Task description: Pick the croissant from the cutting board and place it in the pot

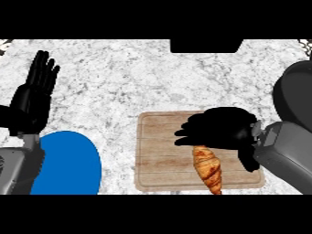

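golden croissant (207,170) on wooden cutting board (159,157)

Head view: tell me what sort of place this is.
Most likely a kitchen counter: a marbled stone countertop, a wooden cutting board with a croissant on it, and a dark pot at the right edge.

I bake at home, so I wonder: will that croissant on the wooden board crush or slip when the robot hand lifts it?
The croissant looks flaky and layered, so it is probably light and may dent. Its long tapered shape might tilt if held by one end, where the right robot hand covers it now. It will hardly roll on the flat cutting board.
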